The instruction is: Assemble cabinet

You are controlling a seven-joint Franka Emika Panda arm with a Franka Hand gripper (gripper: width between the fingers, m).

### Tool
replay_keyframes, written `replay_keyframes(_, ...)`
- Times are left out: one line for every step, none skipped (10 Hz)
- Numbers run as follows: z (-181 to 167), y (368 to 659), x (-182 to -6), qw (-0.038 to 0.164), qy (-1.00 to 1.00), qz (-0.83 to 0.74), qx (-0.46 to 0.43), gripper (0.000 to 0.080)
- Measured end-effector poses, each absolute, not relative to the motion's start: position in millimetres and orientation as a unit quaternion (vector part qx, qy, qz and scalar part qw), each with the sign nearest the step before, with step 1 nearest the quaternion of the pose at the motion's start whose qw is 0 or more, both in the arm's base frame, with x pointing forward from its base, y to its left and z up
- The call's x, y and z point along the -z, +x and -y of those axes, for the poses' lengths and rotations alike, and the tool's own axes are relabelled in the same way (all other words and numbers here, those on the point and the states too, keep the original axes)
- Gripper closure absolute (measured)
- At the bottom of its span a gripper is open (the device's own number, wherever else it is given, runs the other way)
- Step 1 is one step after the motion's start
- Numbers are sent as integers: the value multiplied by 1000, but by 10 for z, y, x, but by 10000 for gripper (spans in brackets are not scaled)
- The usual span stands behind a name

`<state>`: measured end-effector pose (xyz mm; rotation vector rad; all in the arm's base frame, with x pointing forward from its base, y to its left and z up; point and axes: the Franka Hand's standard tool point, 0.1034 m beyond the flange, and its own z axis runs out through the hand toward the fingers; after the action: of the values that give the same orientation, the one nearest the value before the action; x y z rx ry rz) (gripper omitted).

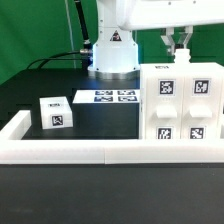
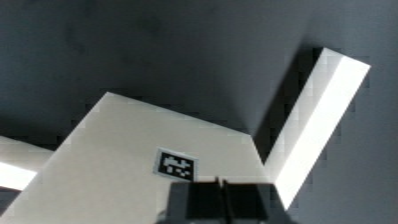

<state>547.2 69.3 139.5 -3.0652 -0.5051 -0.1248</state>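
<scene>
The cabinet body (image 1: 180, 105), a large white block with several square tags on its front, stands at the exterior view's right against the border wall. A small white cube part (image 1: 52, 112) with tags lies apart at the exterior view's left. My gripper (image 1: 180, 58) hangs just above the top rear edge of the body. In the wrist view the two dark fingers (image 2: 201, 203) are pressed together with nothing between them, over a white tagged face of the body (image 2: 125, 150). The low white border wall (image 2: 313, 110) stands beside that face.
The marker board (image 1: 106, 97) lies flat between the cube and the body. The long low white border wall (image 1: 90, 150) runs along the front and up the left side. The robot base (image 1: 112, 50) stands behind, with cables at the back left.
</scene>
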Motion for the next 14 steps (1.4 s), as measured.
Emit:
replay_keyframes(-693,5471,-1393,16,-986,162,40,664)
replay_keyframes(-693,5470,-1391,16,-986,162,40,664)
replay_keyframes(-693,5469,-1390,16,-986,162,40,523)
replay_keyframes(-693,5469,-1389,16,-986,162,40,388)
replay_keyframes(-693,5468,-1387,16,-986,162,39,388)
replay_keyframes(-692,5467,-1385,16,-986,162,39,207)
replay_keyframes(-678,5450,-1372,16,-986,164,39,78)
replay_keyframes(-580,5340,-1312,13,-984,172,39,16)
replay_keyframes(-438,5173,-1244,10,-984,173,34,16)
replay_keyframes(-271,5044,-1178,7,-983,178,32,5)
replay_keyframes(-17,4896,-1061,4,-982,186,28,5)
replay_keyframes(245,4781,-965,6,-984,180,15,2)
replay_keyframes(461,4732,-907,6,-984,179,6,2)
replay_keyframes(661,4691,-842,6,-980,197,1,2)
